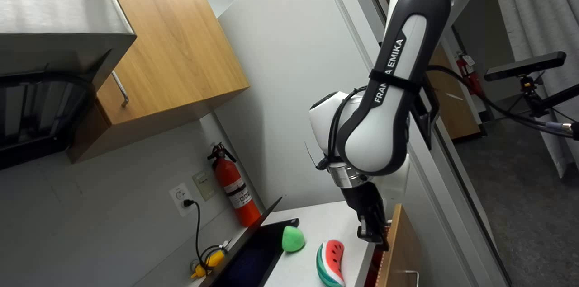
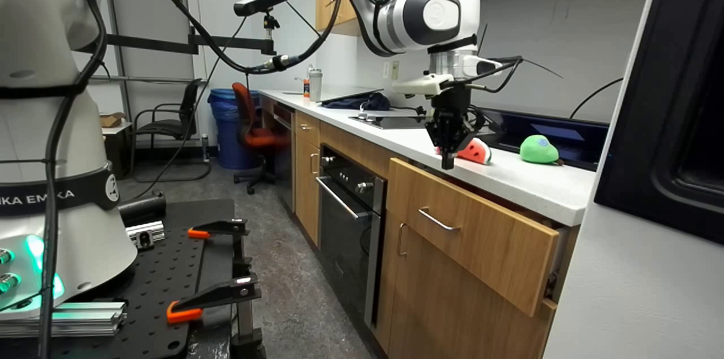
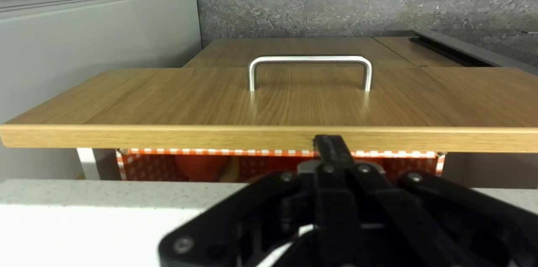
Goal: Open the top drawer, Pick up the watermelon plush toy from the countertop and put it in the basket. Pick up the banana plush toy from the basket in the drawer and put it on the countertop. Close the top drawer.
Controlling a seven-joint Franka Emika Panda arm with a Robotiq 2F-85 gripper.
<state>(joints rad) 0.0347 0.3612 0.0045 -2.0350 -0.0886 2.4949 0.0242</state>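
The top drawer (image 2: 475, 223) stands partly pulled out, with its front away from the cabinet. Inside it, the wrist view shows the red-orange basket (image 3: 168, 151) through the gap behind the drawer front. A dim yellowish shape (image 3: 230, 169) lies in there beside a red one; whether it is the banana plush toy I cannot tell. My gripper (image 3: 330, 138) is shut on nothing, pointing down at the inner upper edge of the drawer front; contact is unclear. The watermelon plush toy (image 1: 332, 260) rests on the white countertop (image 1: 312, 219), near its front edge.
A green plush (image 2: 538, 150) sits farther back on the countertop, by a black panel (image 1: 258, 251). The metal handle (image 3: 311, 59) is on the drawer's outer face. A white wall panel (image 3: 96, 40) borders the drawer's end. The oven (image 2: 348, 229) is beside the drawer.
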